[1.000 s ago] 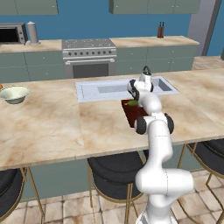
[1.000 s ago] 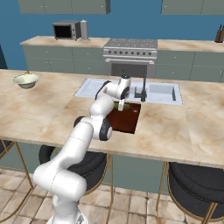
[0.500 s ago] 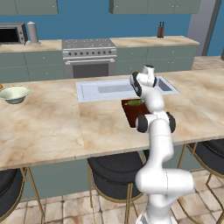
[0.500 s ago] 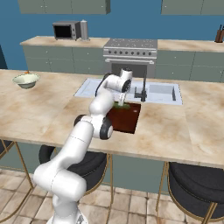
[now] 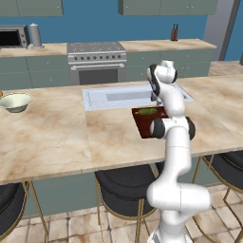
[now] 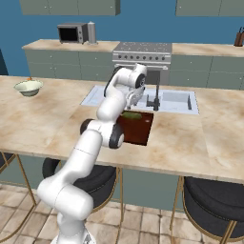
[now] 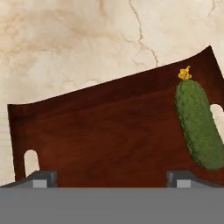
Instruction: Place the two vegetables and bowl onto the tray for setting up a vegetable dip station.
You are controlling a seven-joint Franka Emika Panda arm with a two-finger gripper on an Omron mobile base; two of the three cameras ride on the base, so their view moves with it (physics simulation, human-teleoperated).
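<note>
Since a second ago the white arm has lifted its hand from just over the flat dark reddish-brown rectangular tray (image 5: 148,124) to well above it, near the grey sink faucet (image 6: 155,101); the tray and the things on the counter lie where they were. Gripper (image 7: 111,176): released, its two dark finger tips standing wide apart at the bottom of the hand view, nothing between them, clear of the tray surface below. Dark green elongated cucumber (image 7: 198,125) with a small yellow tip lies flat on the tray, at about 3 o'clock in the hand view, close beside a pale slot at that edge of the tray; a second slot shows at about 8 o'clock near the opposite short edge. In the left base view the cucumber (image 5: 147,112) sits at the far end of the tray, toward the pale grey sink basin (image 5: 124,96); in the right base view it (image 6: 132,116) lies just below the hand. Round pale greenish-white ceramic bowl (image 5: 15,101) stands on the beige marble counter (image 5: 57,137) at 9 o'clock in the left base view, well apart from the tray; also seen far left from the right base camera (image 6: 28,87). A small orange piece (image 6: 29,79) shows just behind the bowl's rim; whether it touches the bowl I cannot tell.
</note>
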